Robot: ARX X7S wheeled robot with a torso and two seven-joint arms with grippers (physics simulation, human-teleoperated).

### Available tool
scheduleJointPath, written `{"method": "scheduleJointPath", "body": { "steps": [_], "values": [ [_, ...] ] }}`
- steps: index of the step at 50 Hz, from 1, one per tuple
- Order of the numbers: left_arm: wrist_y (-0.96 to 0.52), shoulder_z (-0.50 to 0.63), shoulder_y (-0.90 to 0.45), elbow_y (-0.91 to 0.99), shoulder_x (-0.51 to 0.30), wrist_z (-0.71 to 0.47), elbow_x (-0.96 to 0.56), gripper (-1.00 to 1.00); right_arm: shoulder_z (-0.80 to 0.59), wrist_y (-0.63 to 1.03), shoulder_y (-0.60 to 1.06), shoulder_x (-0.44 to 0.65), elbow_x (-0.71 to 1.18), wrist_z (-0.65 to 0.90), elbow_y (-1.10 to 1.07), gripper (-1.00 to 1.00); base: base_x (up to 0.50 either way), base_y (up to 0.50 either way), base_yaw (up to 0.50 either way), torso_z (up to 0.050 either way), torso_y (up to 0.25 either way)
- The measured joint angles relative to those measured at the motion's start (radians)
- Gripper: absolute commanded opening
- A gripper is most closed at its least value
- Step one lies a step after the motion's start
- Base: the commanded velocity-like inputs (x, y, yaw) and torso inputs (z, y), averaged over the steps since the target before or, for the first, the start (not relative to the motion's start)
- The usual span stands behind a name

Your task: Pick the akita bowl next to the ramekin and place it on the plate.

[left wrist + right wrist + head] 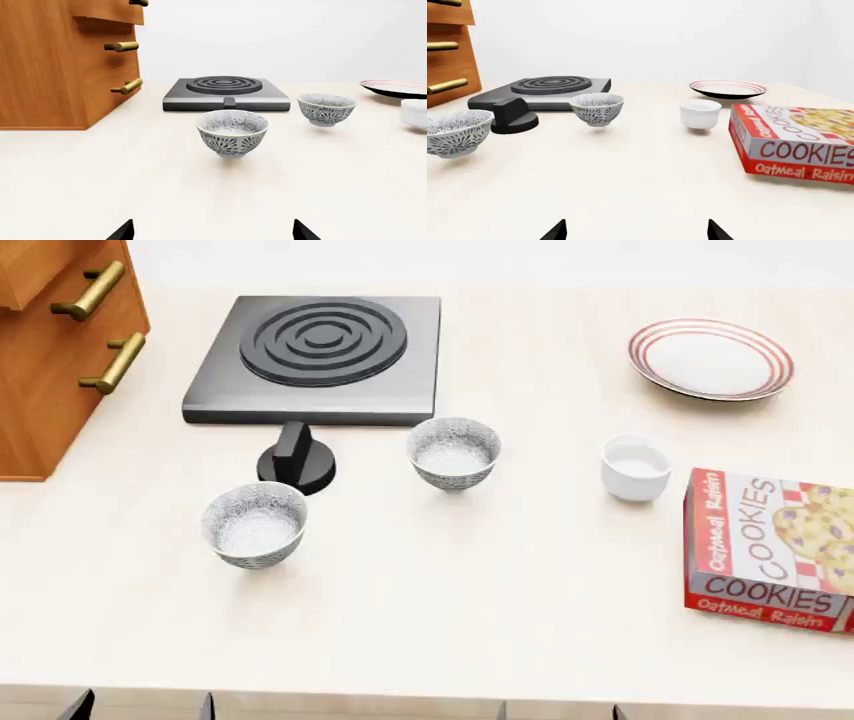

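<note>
- Both grippers are sitting nearest the cameras: left gripper (213, 234) and right gripper (635, 231) are each showing only two dark fingertips at the frame edge, spread apart, holding nothing.
- Head view is catching just slivers of the arms at its 6 o'clock edge, so both are hanging back from the table (534, 610).
- Two speckled bowls are sitting on the table; the target bowl (454, 452) is the one near centre, upright, with the ramekin (635, 467) near it at its 3 o'clock, apart.
- Other bowl (255, 524) is resting at 8 o'clock of the target, beside a black knob (299, 458); wrong one, farther from the ramekin.
- Plate (711, 359) is sitting at 1 o'clock of the target, past the ramekin, nothing on it.
- Cookie box (770, 545) is lying at 5 o'clock of the ramekin; stove (320, 355) is at 11 o'clock of the target.
- Step: looks like the very start, reach not begun, nothing grasped.
- Next move is probably calling for the right arm, since target and plate are both on its side: going forward to the bowl rim, pinching one wall, lifting clear.
- Carry is then needing to pass over or around the ramekin without clipping it.
</note>
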Motion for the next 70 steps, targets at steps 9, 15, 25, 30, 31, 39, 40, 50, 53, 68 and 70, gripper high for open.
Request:
{"method": "scheduleJointPath", "body": {
  "steps": [9,15,25,30,31,39,40,50,53,68,70],
  "values": [
    [-0.002,0.017,-0.001,0.000,-0.016,-0.027,-0.022,1.00,-0.022,0.000,-0.002,0.017,0.015,0.017,-0.008,1.00,0.00,0.00,0.00,0.000,0.000],
    [0.001,0.031,-0.002,-0.005,-0.028,-0.045,-0.038,1.00,-0.038,-0.003,-0.003,0.030,0.030,0.030,-0.010,1.00,0.00,0.00,0.00,0.000,0.000],
    [0.012,0.052,-0.004,-0.020,-0.048,-0.071,-0.060,1.00,-0.061,-0.010,-0.003,0.050,0.052,0.050,-0.011,1.00,0.00,0.00,0.00,0.000,0.000],
    [0.011,0.061,-0.004,-0.017,-0.056,-0.082,-0.069,1.00,-0.071,-0.008,-0.003,0.058,0.061,0.058,-0.015,1.00,0.00,0.00,0.00,0.000,0.000],
    [0.011,0.063,-0.004,-0.017,-0.057,-0.084,-0.071,1.00,-0.073,-0.008,-0.003,0.060,0.063,0.060,-0.015,1.00,0.00,0.00,0.00,0.000,0.000],
    [-0.021,0.086,-0.007,0.017,-0.076,-0.099,-0.068,1.00,-0.096,0.030,0.002,0.076,0.064,0.071,-0.045,1.00,0.00,0.00,0.00,0.000,0.000],
    [-0.036,0.089,-0.010,0.031,-0.079,-0.102,-0.066,1.00,-0.101,0.042,0.006,0.078,0.062,0.073,-0.054,1.00,0.00,0.00,0.00,0.000,0.000],
    [-0.345,0.138,-0.182,0.236,-0.097,-0.119,-0.027,1.00,-0.146,0.311,0.124,0.069,0.051,0.107,-0.264,1.00,0.00,0.00,0.00,0.000,0.000],
    [-0.502,0.157,-0.306,0.303,-0.097,-0.109,-0.021,1.00,-0.152,0.462,0.216,0.053,0.067,0.130,-0.356,1.00,0.00,0.00,0.00,0.000,0.000],
    [-1.167,0.100,-0.798,0.541,-0.116,-0.042,-0.042,1.00,-0.017,1.127,0.804,0.080,0.364,0.311,-0.571,1.00,0.00,0.00,0.00,0.000,0.000],
    [-1.209,0.088,-0.813,0.565,-0.121,-0.038,-0.044,1.00,0.000,1.151,0.819,0.100,0.382,0.312,-0.581,1.00,0.00,0.00,0.00,0.000,0.000]
  ]
}}
